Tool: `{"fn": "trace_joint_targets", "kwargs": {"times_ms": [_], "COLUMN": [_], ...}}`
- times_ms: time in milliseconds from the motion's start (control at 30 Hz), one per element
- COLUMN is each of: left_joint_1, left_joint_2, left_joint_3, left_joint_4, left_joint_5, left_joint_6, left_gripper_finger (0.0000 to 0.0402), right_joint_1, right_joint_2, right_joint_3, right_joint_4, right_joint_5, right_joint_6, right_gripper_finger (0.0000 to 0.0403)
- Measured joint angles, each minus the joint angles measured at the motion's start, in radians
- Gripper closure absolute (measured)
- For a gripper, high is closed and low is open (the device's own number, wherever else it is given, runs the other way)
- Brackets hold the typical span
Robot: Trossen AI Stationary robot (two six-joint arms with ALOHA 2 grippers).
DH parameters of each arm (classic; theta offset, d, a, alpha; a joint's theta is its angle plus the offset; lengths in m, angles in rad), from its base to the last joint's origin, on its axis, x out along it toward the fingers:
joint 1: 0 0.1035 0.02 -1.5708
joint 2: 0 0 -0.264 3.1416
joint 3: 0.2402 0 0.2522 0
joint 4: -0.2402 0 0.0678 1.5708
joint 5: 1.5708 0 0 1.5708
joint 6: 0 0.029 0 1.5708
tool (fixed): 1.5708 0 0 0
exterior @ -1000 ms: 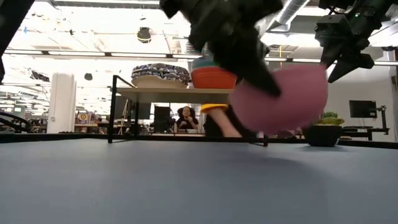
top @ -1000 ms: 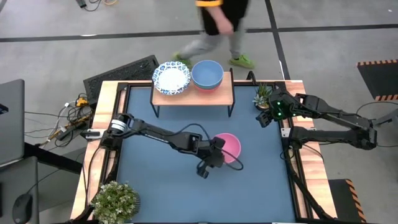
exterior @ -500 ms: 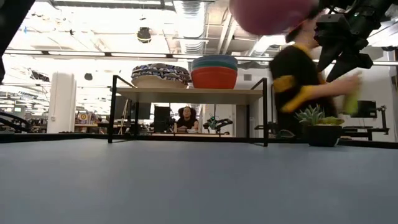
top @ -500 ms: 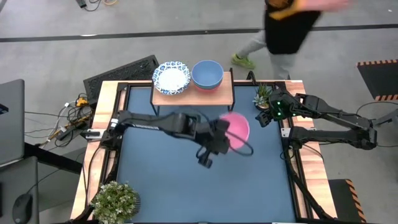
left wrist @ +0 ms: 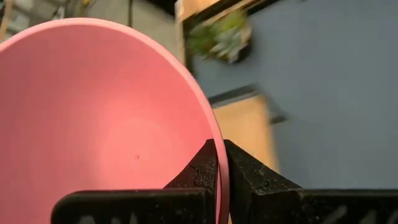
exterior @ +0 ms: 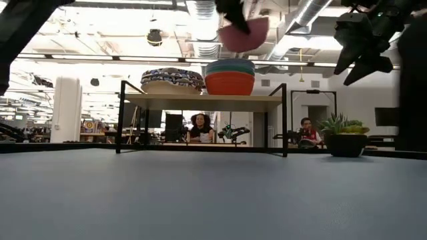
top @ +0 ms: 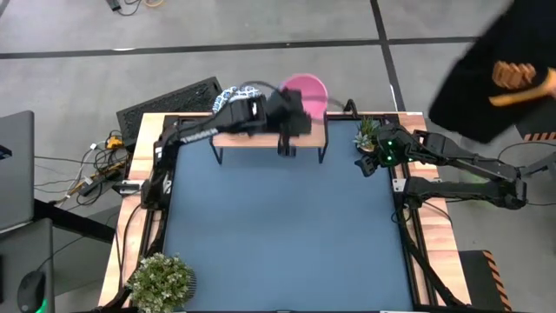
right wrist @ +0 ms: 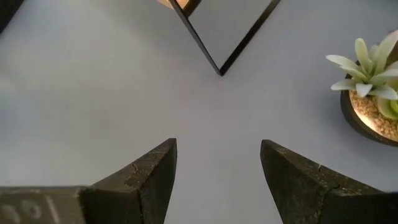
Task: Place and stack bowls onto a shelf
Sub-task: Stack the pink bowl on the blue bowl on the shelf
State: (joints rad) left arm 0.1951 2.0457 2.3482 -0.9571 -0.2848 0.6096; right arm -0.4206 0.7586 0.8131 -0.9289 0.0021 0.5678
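Observation:
My left gripper (top: 298, 110) is shut on a pink bowl (top: 306, 89) and holds it in the air over the right part of the shelf (exterior: 203, 101). In the low view the pink bowl (exterior: 243, 32) hangs above a stack of plain bowls (exterior: 230, 77) that rests on the shelf's wooden top. Blue-patterned white bowls (exterior: 172, 80) sit on the left part of the shelf, and in the high view one (top: 228, 94) peeks out behind the arm. My right gripper (right wrist: 217, 168) is open and waits above the table's right side, near the far edge (top: 369, 163). My left gripper (left wrist: 221, 165) pinches the pink bowl's rim (left wrist: 214, 146), with one finger inside the bowl and one outside. The fingers come slanting down from the table's near-left side. The bowl is lifted clear, its opening facing up, above the stacked bowls.
A small succulent pot (top: 366, 133) stands at the far right corner beside the shelf's right leg (right wrist: 217, 62). A bushy plant (top: 162, 280) stands at the near left corner. A person in a dark shirt walks past beyond the far right corner. Blue table surface (top: 278, 235) lies bare.
My left gripper has carried the pink bowl from just above the table's middle up and toward the far edge, ending over the shelf's right part. The person beyond the far edge has walked toward the right. My right arm has kept still.

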Motion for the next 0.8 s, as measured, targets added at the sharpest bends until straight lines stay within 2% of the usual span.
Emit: {"fn": "trace_joint_targets", "kwargs": {"times_ms": [167, 333, 633, 800], "left_joint_1": [0.122, 0.207, 0.231, 0.238], "left_joint_2": [0.000, 0.000, 0.008, 0.029], "left_joint_3": [0.000, 0.000, 0.000, -0.023], "left_joint_4": [-0.004, -0.076, -0.105, -0.099], "left_joint_5": [0.052, 0.138, 0.257, 0.278], "left_joint_6": [0.002, -0.001, 0.077, 0.127], "left_gripper_finger": [0.0401, 0.0401, 0.0401, 0.0401], "right_joint_1": [0.000, 0.000, -0.001, -0.001], "right_joint_2": [0.000, 0.000, 0.000, 0.000], "right_joint_3": [0.000, 0.000, 0.000, 0.000], "right_joint_4": [-0.002, -0.004, -0.004, -0.004], "right_joint_5": [0.000, 0.000, 0.000, 0.000], "right_joint_6": [-0.027, -0.031, -0.027, -0.027], "right_gripper_finger": [0.0143, 0.0143, 0.0143, 0.0143]}}
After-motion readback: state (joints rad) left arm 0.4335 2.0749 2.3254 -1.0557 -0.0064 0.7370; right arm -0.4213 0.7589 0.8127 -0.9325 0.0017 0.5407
